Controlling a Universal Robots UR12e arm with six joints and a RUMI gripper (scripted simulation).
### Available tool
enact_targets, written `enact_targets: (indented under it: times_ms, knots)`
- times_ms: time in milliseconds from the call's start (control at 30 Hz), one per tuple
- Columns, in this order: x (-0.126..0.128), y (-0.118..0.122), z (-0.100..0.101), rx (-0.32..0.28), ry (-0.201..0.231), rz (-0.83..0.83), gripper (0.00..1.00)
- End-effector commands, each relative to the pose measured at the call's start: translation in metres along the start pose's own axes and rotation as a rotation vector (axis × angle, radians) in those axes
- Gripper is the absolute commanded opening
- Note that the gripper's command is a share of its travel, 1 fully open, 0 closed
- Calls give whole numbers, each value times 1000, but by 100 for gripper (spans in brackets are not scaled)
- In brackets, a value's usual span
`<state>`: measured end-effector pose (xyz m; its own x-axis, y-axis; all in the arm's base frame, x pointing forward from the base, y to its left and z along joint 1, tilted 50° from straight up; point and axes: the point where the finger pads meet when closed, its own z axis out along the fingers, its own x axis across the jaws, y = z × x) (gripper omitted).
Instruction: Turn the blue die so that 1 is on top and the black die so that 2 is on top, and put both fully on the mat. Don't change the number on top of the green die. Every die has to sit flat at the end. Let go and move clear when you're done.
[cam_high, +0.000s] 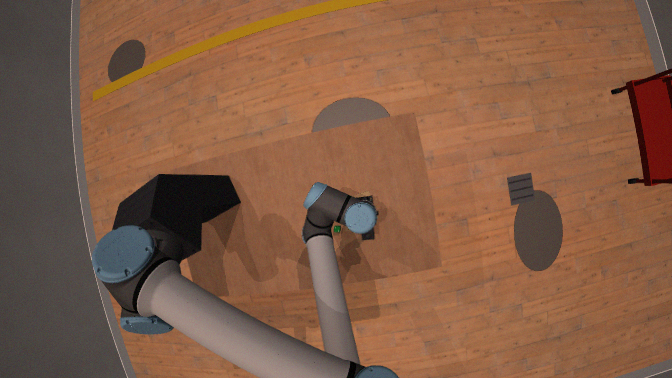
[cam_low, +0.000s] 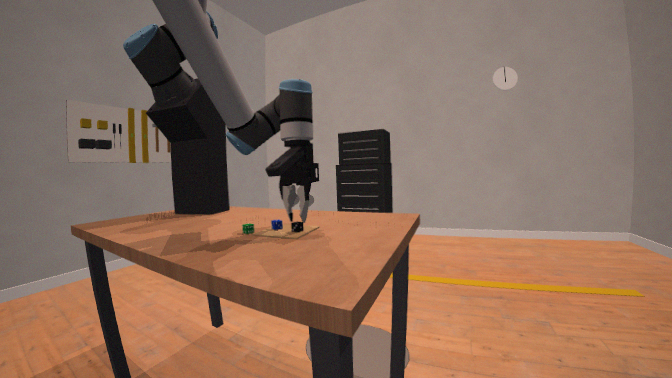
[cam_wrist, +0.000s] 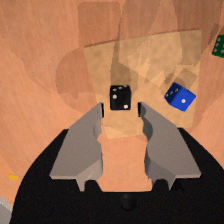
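Hand hovering above the black die, fingers standing apart, holding nothing; black and blue dice sitting on the tan mat, green die resting beside it on the worktop.

On my counter I count three dice: one blue die, one black die and one green die, plus one mat; beyond it, one red cart.
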<state>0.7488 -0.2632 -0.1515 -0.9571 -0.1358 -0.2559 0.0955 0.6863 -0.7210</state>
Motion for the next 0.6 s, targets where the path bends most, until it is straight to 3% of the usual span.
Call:
enact_targets:
  times_ms: [0,233,567]
  knots:
    - [0,0,-24,0,-1,0,24]
    - [0,0,-57,0,-1,0,24]
    - [0,0,-68,0,-1,0,24]
